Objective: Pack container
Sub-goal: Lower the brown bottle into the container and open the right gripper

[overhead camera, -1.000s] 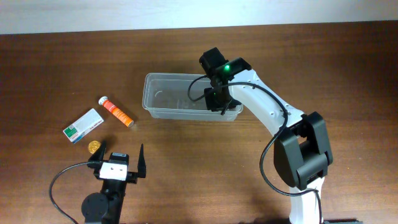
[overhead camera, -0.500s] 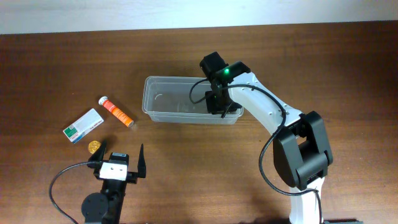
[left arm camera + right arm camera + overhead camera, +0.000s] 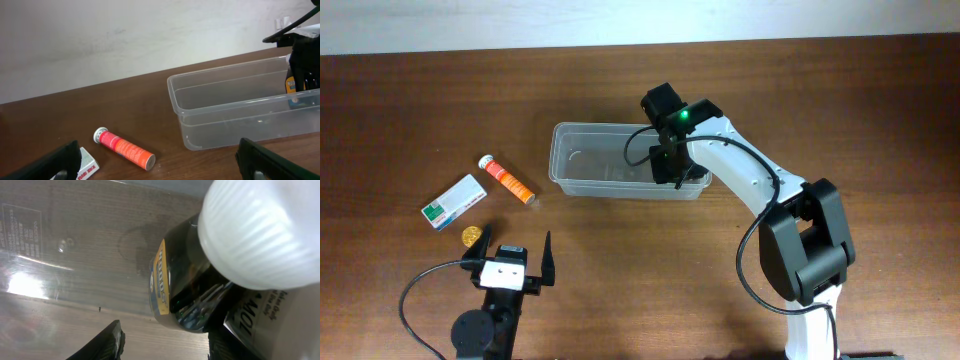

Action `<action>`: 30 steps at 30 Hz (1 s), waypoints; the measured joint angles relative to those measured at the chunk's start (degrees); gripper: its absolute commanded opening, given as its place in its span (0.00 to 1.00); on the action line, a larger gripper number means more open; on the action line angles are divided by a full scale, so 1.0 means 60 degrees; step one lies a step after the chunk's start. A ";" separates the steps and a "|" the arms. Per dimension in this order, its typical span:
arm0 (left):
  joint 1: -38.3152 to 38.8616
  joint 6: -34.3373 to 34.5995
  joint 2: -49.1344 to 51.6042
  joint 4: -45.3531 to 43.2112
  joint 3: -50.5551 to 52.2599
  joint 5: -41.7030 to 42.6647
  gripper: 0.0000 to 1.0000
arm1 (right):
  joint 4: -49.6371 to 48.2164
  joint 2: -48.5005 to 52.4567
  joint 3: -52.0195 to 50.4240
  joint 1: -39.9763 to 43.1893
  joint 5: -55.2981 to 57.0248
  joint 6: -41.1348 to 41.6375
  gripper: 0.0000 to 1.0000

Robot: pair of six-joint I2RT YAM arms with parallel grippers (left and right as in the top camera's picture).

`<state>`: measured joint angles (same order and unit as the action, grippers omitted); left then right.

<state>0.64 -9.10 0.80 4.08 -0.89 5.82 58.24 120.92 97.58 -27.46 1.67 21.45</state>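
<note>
On a brown wooden desk (image 3: 650,280), nearest the viewer and well short of the clear container (image 3: 595,160), the left gripper (image 3: 513,247) rests with its jaws spread wide. Beyond it, off the container's left end, lie a gold disc (image 3: 470,236), a white-and-green box (image 3: 453,202) and an orange tube (image 3: 507,181). The container sits mid-desk, long side across. At its right end the right gripper (image 3: 670,170) reaches inside, jaws narrowly parted around a dark bottle (image 3: 185,285) with a white cap (image 3: 260,230), one finger (image 3: 107,340) clear of it.
</note>
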 measured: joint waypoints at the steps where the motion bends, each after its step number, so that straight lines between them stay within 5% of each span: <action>1: 0.0000 0.0000 0.0000 0.0000 0.0000 0.0000 0.99 | 0.0000 0.0000 0.0000 0.0000 0.0000 0.0000 0.48; 30: 0.0000 0.0000 0.0000 0.0000 0.0000 0.0000 0.99 | 0.1639 -0.0073 0.0940 0.0000 -0.0692 -0.0375 0.49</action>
<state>0.64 -9.10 0.80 4.08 -0.89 5.82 68.07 120.49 103.22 -27.46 -2.48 19.20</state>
